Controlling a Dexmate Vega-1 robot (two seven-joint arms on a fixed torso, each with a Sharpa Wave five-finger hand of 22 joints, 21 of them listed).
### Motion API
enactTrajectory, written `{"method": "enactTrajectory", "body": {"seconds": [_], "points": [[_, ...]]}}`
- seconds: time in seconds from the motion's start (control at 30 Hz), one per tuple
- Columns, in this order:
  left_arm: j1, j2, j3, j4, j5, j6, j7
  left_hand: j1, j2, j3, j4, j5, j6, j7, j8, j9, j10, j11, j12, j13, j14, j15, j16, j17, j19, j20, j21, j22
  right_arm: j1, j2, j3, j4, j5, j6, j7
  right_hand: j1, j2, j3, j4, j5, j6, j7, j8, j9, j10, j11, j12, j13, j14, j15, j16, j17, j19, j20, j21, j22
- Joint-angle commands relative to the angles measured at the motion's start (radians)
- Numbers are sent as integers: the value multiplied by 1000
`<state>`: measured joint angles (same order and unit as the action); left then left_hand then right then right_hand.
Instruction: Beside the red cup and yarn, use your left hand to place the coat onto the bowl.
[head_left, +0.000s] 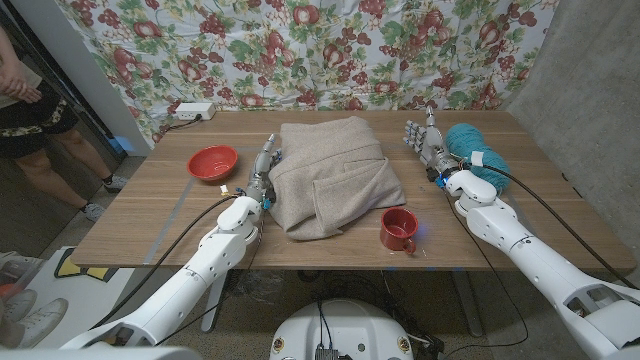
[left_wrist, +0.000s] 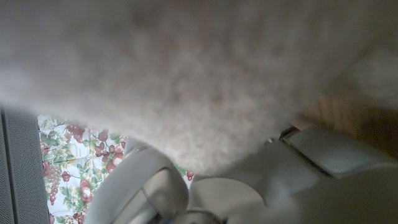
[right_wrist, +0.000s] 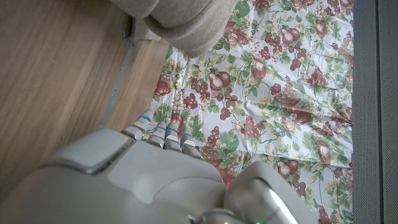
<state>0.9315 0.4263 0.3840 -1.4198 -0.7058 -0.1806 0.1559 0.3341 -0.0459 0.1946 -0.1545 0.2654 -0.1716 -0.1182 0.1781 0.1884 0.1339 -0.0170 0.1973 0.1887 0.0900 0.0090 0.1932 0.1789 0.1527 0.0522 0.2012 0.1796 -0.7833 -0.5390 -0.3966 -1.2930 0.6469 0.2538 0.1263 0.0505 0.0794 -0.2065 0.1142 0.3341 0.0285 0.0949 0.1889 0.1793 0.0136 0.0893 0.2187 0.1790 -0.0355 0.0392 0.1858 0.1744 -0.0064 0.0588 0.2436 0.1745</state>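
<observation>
A folded beige coat (head_left: 330, 178) lies flat on the middle of the wooden table (head_left: 150, 235). The red bowl (head_left: 213, 162) stands to its left, apart from it. At the front right stands the red cup (head_left: 398, 230), and the teal yarn (head_left: 476, 160) lies at the back right. My left hand (head_left: 262, 178) is against the coat's left edge, fingers stretched out along it. Close up, the coat (left_wrist: 186, 74) blurs over my left hand (left_wrist: 267, 186). My right hand (head_left: 426, 142) stands upright and empty beside the yarn. A corner of the coat (right_wrist: 186, 22) shows beyond my right hand (right_wrist: 143, 177).
A white power strip (head_left: 190, 111) lies at the table's back left, in front of the flowered cloth (head_left: 330, 50). A person (head_left: 25, 110) stands off the table's left side. Bare wood (right_wrist: 56, 74) lies between the coat and my right hand.
</observation>
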Motion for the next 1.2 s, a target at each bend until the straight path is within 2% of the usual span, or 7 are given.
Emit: {"method": "enactTrajectory", "body": {"seconds": [0.03, 0.67, 0.77, 1.07, 1.13, 1.2], "points": [[-22, -7, 7, 33, -18, -2, -51, 14, 0, 2, 5, -3, -39, 14, 10, 4, -10, 4, -1, 2, -5, 15, -5, 4, -5, -3, 1, 1, 0, -4, 1, -6, 0, -4, -1, 7, 3, -4, -5, 1, 9, 1, 3, 5, 10, 1, -3, 6, -4, -2, -1, 4, 4, 3, -3, 2], [-29, -30, 9, 54, -18, -13, -42, 12, -2, 1, 8, 0, -27, 23, 18, 4, -5, 3, 2, 2, -1, 13, -2, 5, -1, -10, 1, 1, 0, -4, 6, 1, 9, -3, 7, 7, 4, -3, -6, 0, 11, 0, 3, 5, 11, -1, -3, 6, -4, -2, -1, 4, 7, 3, -8, 3], [-30, -28, 11, 51, -14, -6, -31, 12, -3, 1, 9, 2, -24, 6, 19, 4, -2, 2, 4, 2, 0, 14, -2, 5, -1, -8, 1, 1, 1, -3, 6, 2, 9, -2, 7, 7, 4, -3, -6, 0, 11, -1, 3, 5, 11, 0, -3, 6, -4, -2, -1, 4, 8, 3, -9, 3], [-41, -27, 19, 49, -4, 16, -19, 20, 1, 5, 7, 6, -16, -2, 22, 4, -1, -5, 5, 2, 3, 13, -1, 4, 3, -11, 2, 0, 0, -5, 10, 1, 11, 8, 12, 7, 4, -2, -6, 0, 14, -1, 4, 5, 14, 0, -3, 6, -3, -1, -1, 4, 9, 4, -12, 3], [-44, -28, 21, 50, -1, 17, -18, 34, 5, 12, 3, 11, -9, 33, 25, 4, 1, -6, 6, 2, 7, 13, 0, 4, 6, -12, 2, 0, -1, -5, 12, 2, 13, 10, 14, 7, 4, -2, -6, 0, 14, 0, 4, 5, 14, 2, -3, 6, -3, -1, -1, 4, 10, 4, -13, 3], [-46, -29, 22, 49, 0, 19, -15, 43, 7, 16, 0, 14, -5, 54, 26, 4, 4, -7, 8, 2, 9, 12, 0, 4, 8, -15, 2, 0, -2, -6, 12, 1, 13, 13, 15, 7, 4, -2, -6, 0, 18, 1, 5, 5, 15, 2, -3, 6, -3, -2, -1, 4, 10, 4, -13, 3]]}}
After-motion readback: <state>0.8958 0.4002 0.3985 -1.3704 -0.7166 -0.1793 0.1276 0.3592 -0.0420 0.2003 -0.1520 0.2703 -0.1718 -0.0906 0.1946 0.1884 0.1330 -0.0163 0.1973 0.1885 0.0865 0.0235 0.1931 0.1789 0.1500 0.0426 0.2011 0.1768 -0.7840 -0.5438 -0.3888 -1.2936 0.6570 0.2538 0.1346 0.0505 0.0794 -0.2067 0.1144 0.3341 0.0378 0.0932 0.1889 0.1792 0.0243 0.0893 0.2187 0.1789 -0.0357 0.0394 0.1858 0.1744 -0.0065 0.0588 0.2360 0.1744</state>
